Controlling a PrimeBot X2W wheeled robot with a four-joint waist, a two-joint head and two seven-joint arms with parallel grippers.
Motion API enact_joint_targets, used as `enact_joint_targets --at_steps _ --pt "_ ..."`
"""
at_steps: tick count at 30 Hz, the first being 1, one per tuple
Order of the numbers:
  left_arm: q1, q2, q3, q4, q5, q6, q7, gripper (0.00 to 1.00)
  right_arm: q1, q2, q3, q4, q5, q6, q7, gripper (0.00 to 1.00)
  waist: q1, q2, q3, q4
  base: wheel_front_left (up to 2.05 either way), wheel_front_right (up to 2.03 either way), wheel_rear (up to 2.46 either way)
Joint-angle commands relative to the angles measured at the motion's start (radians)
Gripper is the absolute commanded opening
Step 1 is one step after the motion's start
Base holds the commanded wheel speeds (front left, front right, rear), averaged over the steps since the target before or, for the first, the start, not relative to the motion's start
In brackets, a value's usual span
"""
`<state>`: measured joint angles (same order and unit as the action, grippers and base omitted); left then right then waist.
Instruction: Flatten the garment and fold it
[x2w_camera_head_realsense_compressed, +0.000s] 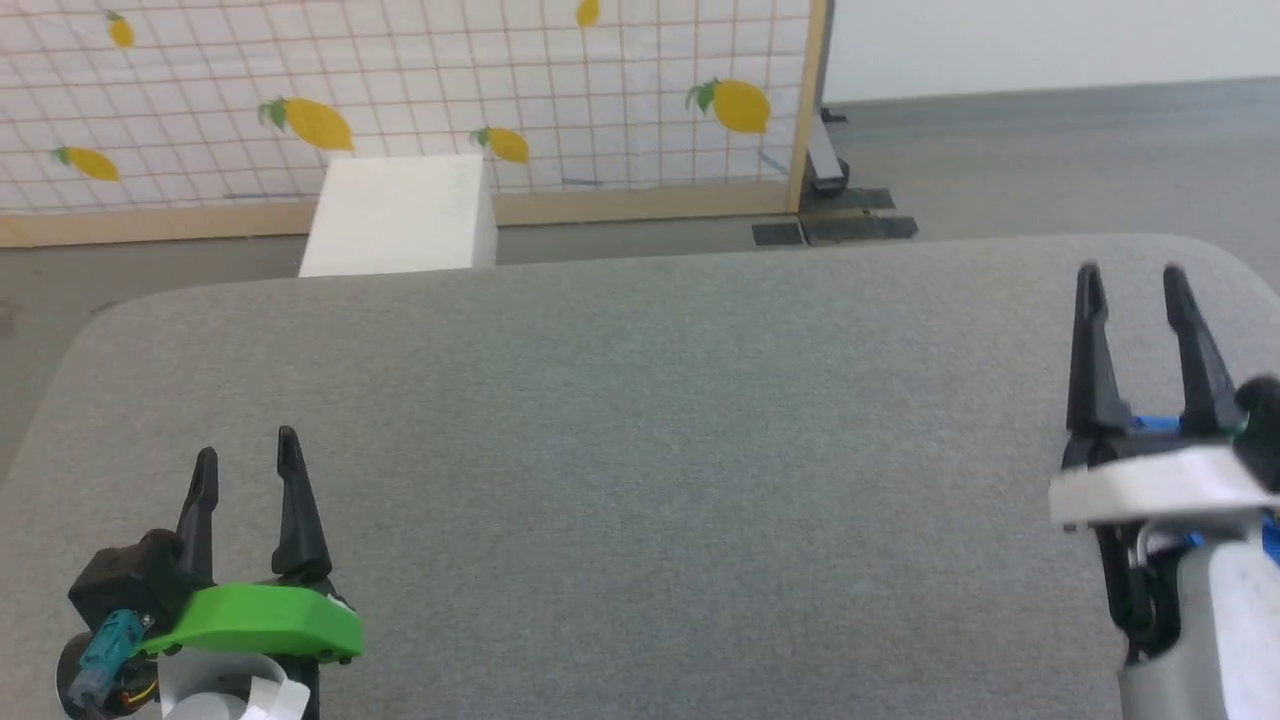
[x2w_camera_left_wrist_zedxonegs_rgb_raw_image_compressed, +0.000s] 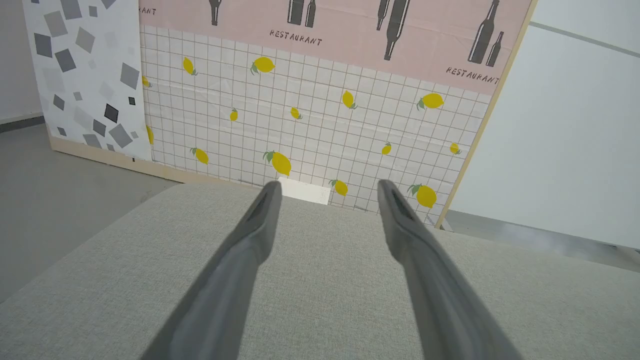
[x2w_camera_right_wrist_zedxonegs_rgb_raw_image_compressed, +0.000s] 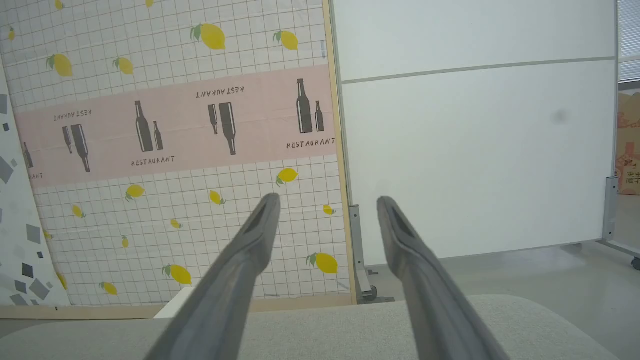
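Note:
The blue garment is mostly hidden behind my right gripper and arm. In the head view my left gripper (x2w_camera_head_realsense_compressed: 245, 452) hovers open over the grey fabric-covered table (x2w_camera_head_realsense_compressed: 640, 460) at the lower left, with nothing between its fingers. At the right edge my right gripper (x2w_camera_head_realsense_compressed: 1130, 275) is raised higher and is open too, holding nothing. The left wrist view looks along my left gripper (x2w_camera_left_wrist_zedxonegs_rgb_raw_image_compressed: 326, 186) across the table top (x2w_camera_left_wrist_zedxonegs_rgb_raw_image_compressed: 330, 270). The right wrist view has my right gripper (x2w_camera_right_wrist_zedxonegs_rgb_raw_image_compressed: 326, 200) pointing out past the table's far edge (x2w_camera_right_wrist_zedxonegs_rgb_raw_image_compressed: 350, 320).
Behind the table stands a wall panel with a lemon print (x2w_camera_head_realsense_compressed: 400, 90) in a wooden frame. A white box (x2w_camera_head_realsense_compressed: 400, 215) sits on the floor past the far edge. Grey floor (x2w_camera_head_realsense_compressed: 1050, 160) and a white partition (x2w_camera_right_wrist_zedxonegs_rgb_raw_image_compressed: 475, 125) lie to the right.

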<state>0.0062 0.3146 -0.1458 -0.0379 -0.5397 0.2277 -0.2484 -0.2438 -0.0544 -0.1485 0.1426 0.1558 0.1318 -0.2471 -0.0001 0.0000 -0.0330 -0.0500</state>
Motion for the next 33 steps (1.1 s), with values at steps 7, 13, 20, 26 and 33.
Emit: enact_joint_targets --at_steps 7,13,20,26,33 --pt "0.008 0.003 -0.020 0.025 -0.012 -0.024 0.014 1.00 0.135 0.004 0.014 -0.015 0.031 -0.001 -0.011 1.00 0.0001 0.0000 -0.011 0.030 0.00 0.00 0.00" --pt "0.008 0.007 -0.050 0.050 -0.009 -0.029 0.050 1.00 0.196 0.004 0.029 0.000 0.019 -0.001 -0.009 1.00 0.0001 0.0000 -0.007 0.033 0.00 0.00 0.00" --pt "0.009 0.018 -0.075 0.080 -0.006 -0.030 0.093 1.00 0.218 0.004 0.057 0.018 0.001 -0.001 0.044 1.00 0.0001 0.0000 -0.004 0.027 0.00 0.00 0.00" --pt "0.006 0.020 -0.089 0.093 -0.007 -0.033 0.110 1.00 0.225 0.004 0.064 0.029 -0.011 -0.001 0.104 1.00 0.0001 0.0000 0.000 0.027 0.00 0.00 0.00" --pt "-0.006 0.039 -0.120 0.108 0.026 -0.033 0.125 1.00 0.232 0.004 0.068 0.023 -0.010 -0.001 0.126 1.00 0.0001 0.0000 0.003 0.027 0.00 0.00 0.00"
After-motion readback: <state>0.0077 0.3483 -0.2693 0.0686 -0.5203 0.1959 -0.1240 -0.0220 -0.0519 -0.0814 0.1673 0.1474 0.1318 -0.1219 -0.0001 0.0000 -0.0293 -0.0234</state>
